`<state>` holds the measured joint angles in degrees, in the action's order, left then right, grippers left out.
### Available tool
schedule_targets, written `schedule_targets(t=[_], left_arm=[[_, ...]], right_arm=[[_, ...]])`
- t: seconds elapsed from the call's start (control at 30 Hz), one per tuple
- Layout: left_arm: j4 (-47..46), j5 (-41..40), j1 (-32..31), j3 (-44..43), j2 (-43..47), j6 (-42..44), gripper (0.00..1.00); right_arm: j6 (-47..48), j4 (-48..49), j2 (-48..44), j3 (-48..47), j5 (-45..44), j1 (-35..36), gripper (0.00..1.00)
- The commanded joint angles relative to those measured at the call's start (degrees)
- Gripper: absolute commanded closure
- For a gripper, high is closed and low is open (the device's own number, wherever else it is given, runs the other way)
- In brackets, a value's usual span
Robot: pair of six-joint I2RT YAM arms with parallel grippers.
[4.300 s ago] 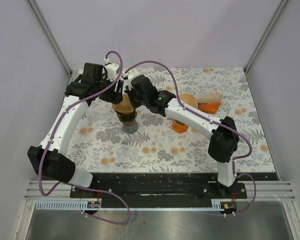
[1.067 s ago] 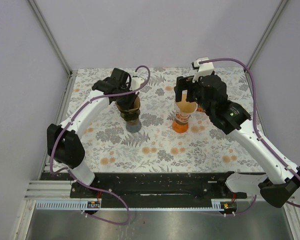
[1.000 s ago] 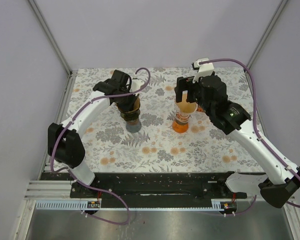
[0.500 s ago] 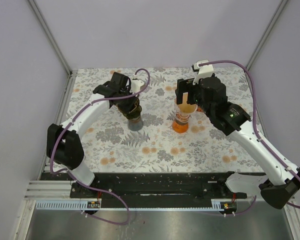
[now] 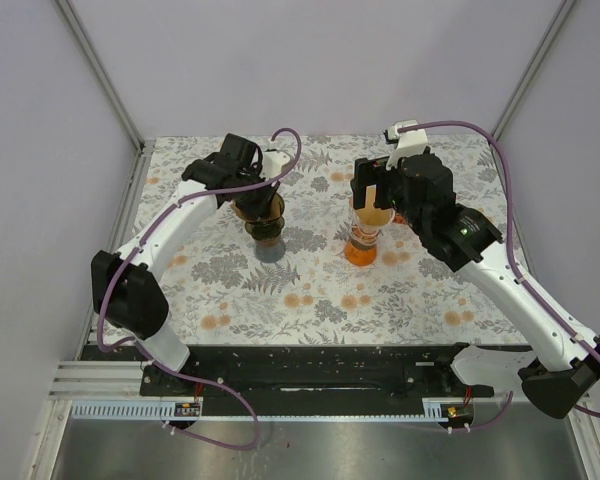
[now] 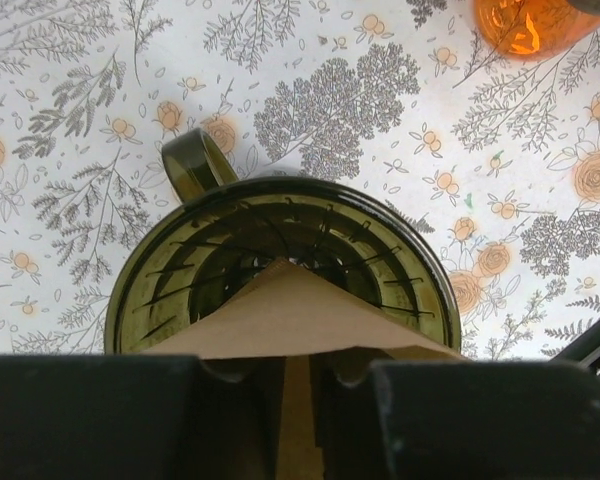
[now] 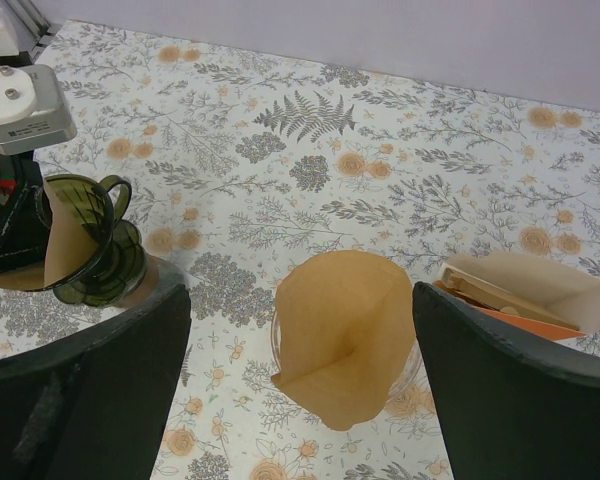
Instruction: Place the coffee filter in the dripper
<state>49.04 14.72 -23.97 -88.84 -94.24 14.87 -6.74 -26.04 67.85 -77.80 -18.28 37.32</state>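
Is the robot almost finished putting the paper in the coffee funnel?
Nearly. Done: one paper filter already sits in the orange dripper, below the open right gripper. In hand: the left gripper pinches a second filter at the green dripper. Left: settle it inside and let go.

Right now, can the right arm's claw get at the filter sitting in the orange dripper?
Probably yes. The right claw is open and hangs above the filter in the orange dripper, with nothing between them; the left claw, holding another filter at the green dripper, is off to the side.
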Motion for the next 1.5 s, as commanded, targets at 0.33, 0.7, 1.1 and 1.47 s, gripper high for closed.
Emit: schedule_targets(t=[0.33,0.7,1.1,1.47], left_arm=[[2.7,-1.4,-0.5,-5.6,1.8,1.2,0.61],[3.6,-2.3,-0.6,-6.9,1.9,1.8,0.58],[1.4,-3.2,-0.6,-4.9,-1.1,1.4,0.57],[0.4,-1.9,-0.4,-3.5,-0.8,0.9,0.55]], right_arm=[[0.2,1.2,-0.5,0.1,1.8,-0.5,0.01],[0.2,1.3,-0.7,0.3,2.2,-0.4,0.01],[-3.3,8.5,1.9,-0.9,18.1,-0.3,0.17],[-4.6,14.2,11.9,-3.5,23.0,5.6,0.34]])
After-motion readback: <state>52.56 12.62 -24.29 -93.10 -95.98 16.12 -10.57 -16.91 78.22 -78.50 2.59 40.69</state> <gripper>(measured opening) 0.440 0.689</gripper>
